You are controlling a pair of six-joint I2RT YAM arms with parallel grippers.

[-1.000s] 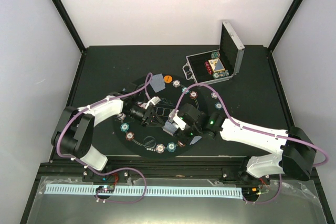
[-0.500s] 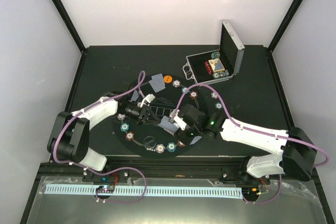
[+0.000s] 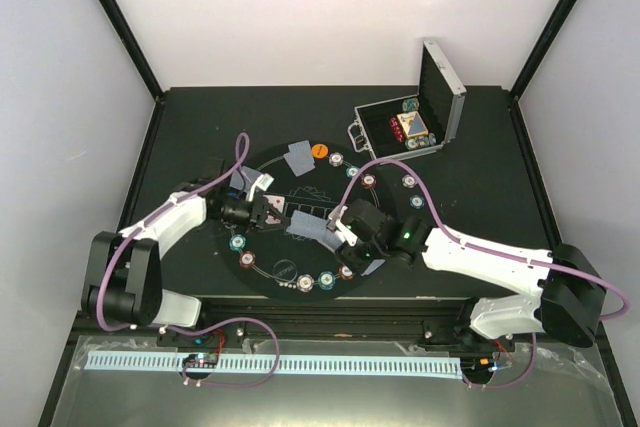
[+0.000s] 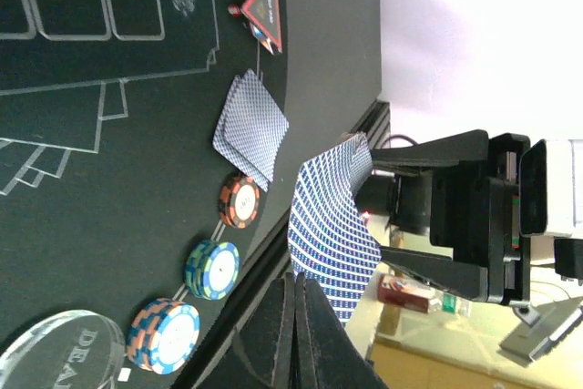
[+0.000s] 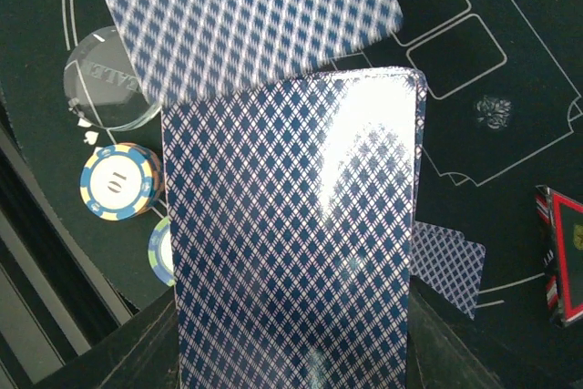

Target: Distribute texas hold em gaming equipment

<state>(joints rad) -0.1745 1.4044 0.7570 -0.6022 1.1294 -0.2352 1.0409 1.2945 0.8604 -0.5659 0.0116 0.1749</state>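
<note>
- Left gripper (image 4: 296, 287) was pressed shut, apparently pinching the near edge of one card (image 4: 330, 225). The fingertips met right at that edge.
- Right gripper (image 3: 338, 234) was clamped on the deck (image 5: 291, 225), jaws only as far apart as the deck needed.
- The card hung in the air between the two grippers, over the middle of the mat (image 3: 275, 247), with its far end overlapping the deck top. Its long axis ran gripper to gripper, roughly left-right across the table.
- Judgement: the step looked like peeling one card off the deck to deal it. The next move would turn on drawing it along that axis, away from the right gripper, then laying it flat. The left arm was nearer the left-side seats.
- Already on the mat: a pair (image 4: 250, 125) of cards near the rim, chips (image 4: 221, 269) in a row beside them, and a red marker (image 4: 264, 11) further along. More gear sat in the case (image 3: 442, 82), well apart at far right.
- Hard to tell: whether the card was fully free of the deck, since it was blurred in the right wrist view. Right fingers were mostly hidden behind the deck. The pinch was too small to see in the top view. The hanging card's face was not visible.
</note>
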